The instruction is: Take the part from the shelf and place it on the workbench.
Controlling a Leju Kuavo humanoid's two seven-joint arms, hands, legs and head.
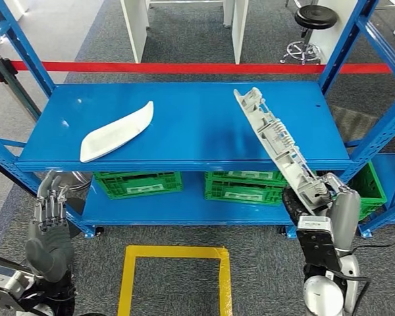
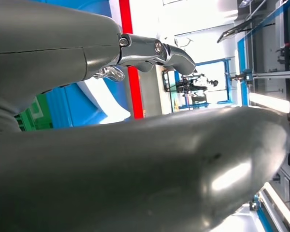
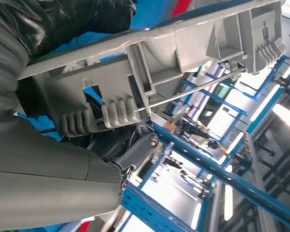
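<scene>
One grey ribbed part (image 1: 280,146) sits in our right hand (image 1: 318,201), gripped at its near end, far end slanting over the blue shelf (image 1: 195,125). Our left hand (image 1: 49,227) holds nothing, fingers apart.

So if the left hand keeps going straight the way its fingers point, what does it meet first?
Probably the front edge of the blue shelf, short of the white part lying on it. The left hand is open, fingers pointing up at that edge; depth is unclear.

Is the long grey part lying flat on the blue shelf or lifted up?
Lifted and tilted. The right robot hand holds the grey part's near end in front of the blue shelf.
</scene>
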